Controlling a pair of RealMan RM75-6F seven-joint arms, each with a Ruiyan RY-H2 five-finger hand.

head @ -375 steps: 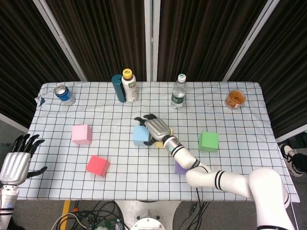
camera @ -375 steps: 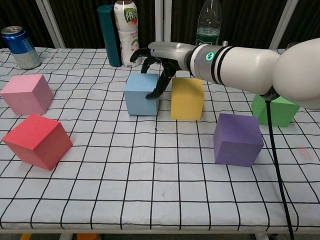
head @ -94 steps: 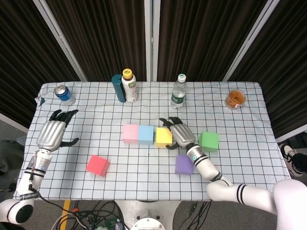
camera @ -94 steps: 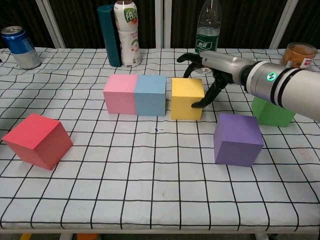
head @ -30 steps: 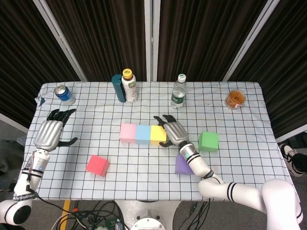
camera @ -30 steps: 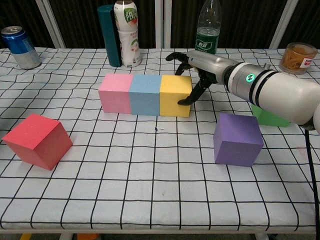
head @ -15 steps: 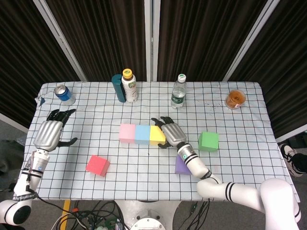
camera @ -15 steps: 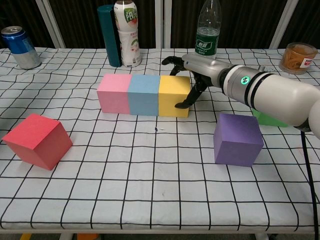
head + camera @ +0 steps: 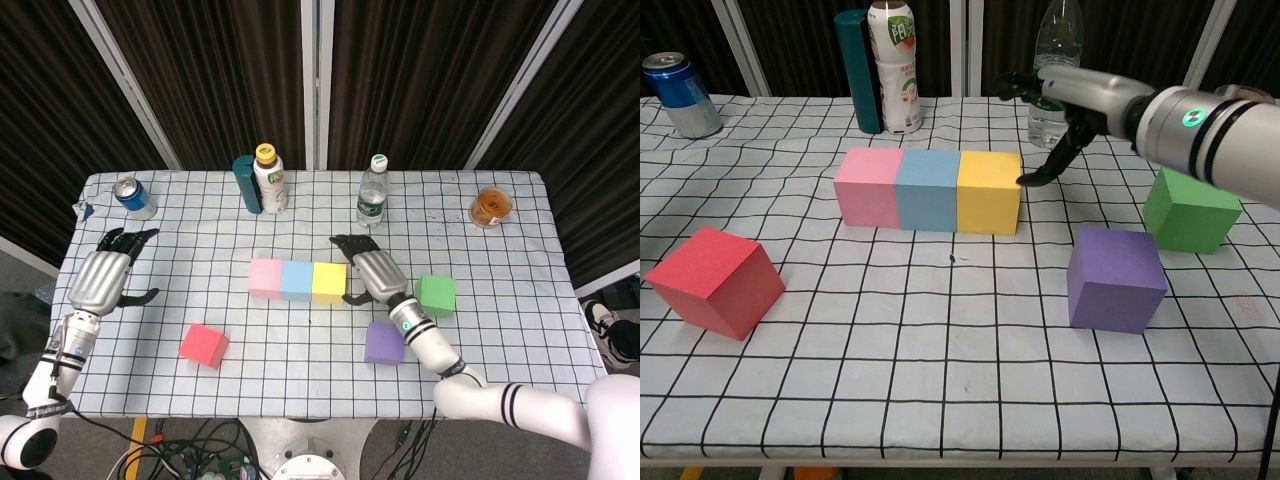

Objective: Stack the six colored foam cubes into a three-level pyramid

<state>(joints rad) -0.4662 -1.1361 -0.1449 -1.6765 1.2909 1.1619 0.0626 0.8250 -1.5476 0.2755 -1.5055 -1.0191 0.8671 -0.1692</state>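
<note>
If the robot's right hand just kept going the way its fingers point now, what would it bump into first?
Probably the yellow cube. The right hand hovers open just beside it, fingers aimed toward the far left of the table. Depth is hard to judge, though; if the hand is raised enough it may pass above the cube.

From my chest view my left hand (image 9: 98, 282) is out of frame — only the head view shows it. My right hand (image 9: 1065, 95) covers part of the water bottle (image 9: 1053, 62) at the table's far edge.

No label on any bottle or can is legible.
</note>
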